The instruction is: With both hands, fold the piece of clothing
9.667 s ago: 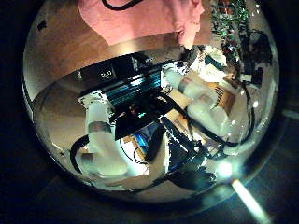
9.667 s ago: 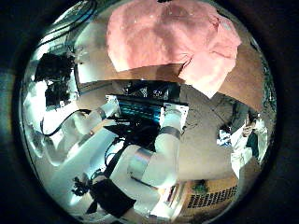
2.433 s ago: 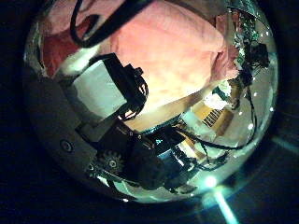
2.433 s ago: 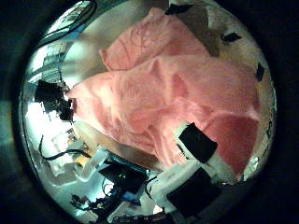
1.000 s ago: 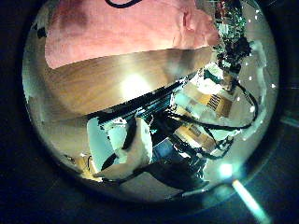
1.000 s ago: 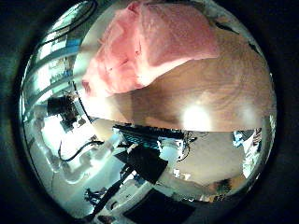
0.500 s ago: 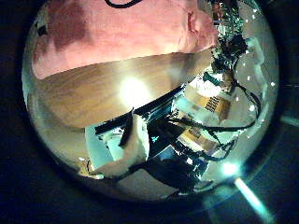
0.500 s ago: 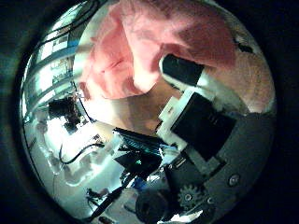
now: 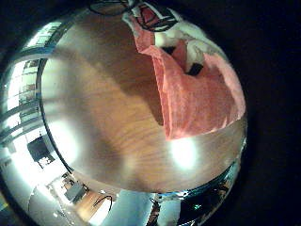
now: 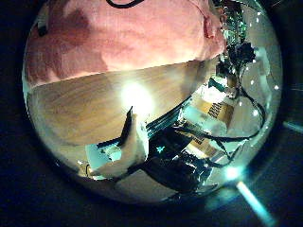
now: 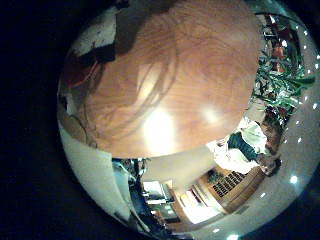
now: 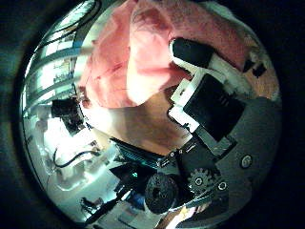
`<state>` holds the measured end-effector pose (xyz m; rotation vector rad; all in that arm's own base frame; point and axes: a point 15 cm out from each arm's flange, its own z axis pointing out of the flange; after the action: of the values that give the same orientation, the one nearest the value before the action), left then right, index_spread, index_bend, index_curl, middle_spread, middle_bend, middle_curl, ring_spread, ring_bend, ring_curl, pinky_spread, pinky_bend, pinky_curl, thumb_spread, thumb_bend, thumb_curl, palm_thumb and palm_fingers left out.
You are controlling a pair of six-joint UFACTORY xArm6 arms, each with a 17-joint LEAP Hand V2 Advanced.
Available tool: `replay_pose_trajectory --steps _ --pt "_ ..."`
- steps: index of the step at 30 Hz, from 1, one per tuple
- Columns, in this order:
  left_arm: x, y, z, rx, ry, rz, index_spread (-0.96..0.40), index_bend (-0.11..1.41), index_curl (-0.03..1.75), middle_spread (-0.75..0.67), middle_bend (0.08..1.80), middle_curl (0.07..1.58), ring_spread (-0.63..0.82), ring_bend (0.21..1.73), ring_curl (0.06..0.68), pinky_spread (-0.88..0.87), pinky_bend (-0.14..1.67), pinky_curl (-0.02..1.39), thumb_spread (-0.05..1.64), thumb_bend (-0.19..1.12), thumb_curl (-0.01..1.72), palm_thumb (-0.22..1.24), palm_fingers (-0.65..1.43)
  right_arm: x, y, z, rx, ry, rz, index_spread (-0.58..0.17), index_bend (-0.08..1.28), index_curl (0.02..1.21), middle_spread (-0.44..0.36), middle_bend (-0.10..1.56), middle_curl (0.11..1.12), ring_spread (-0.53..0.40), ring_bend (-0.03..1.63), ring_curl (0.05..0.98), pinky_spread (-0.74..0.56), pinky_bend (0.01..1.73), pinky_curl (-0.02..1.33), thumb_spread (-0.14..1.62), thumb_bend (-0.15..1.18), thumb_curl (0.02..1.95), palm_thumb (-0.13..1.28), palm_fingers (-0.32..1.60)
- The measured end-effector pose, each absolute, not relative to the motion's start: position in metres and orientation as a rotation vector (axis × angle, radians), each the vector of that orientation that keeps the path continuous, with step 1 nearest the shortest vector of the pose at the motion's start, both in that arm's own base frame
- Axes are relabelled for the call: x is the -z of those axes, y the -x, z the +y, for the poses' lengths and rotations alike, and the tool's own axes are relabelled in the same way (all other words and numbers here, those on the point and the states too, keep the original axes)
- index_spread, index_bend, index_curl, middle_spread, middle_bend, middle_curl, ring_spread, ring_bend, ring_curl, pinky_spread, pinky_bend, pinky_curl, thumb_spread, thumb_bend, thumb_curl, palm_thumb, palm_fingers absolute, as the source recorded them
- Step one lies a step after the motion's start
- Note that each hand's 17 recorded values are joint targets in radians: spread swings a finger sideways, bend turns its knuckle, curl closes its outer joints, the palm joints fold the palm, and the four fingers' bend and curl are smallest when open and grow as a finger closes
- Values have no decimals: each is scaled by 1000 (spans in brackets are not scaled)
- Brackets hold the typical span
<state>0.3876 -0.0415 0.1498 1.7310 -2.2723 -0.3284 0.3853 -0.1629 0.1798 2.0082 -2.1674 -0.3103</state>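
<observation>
Pink garment [image 10: 118,43] lies flat on the wooden table [image 10: 85,95], spread wide under the left palm. In the left little-finger view it is a broad panel ending in a straight edge near the table's middle [image 9: 193,94].

Right hand [image 12: 205,95]: the finger in view reaches out fairly straight over the cloth, toward 10 o'clock; no fold gathered in it. I cannot tell whether it touches.

Left hand: fingers in view, down in the cloth.

Judgement: cloth thin, soft, light, limp; it will sag and wrinkle if lifted by one point. Best taken by pinching two corners of one edge, one per hand.
</observation>
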Motion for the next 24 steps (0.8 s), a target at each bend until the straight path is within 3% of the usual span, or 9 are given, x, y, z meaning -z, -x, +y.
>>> replay_pose_trajectory --steps 6,12,24 --pt "-151 -361 -46 344 -1703 -2286 83 157 289 371 192 348 388 763 246 432 493 388 1241 -15 307 337 4 -187 -375 -192 294 -1955 -2230 -383 906 929 -207 1143 889 -234 1333 675 -247 1312 711 1080 9 565 1034 1049" --pt "-148 -372 -30 320 -1753 -2274 76 157 289 371 194 345 379 764 244 420 495 382 1242 -15 306 337 12 -197 -360 -228 214 -1898 -2197 -368 924 965 -200 1165 912 -232 1345 704 -234 1310 753 1091 -9 598 1038 1027" --pt "-152 -370 -21 315 -1765 -2274 74 157 291 362 191 340 372 766 242 410 500 370 1242 -15 305 337 18 -205 -355 -240 198 -1880 -2230 -350 947 998 -187 1188 937 -232 1354 743 -209 1288 832 1118 -10 642 1033 1001"
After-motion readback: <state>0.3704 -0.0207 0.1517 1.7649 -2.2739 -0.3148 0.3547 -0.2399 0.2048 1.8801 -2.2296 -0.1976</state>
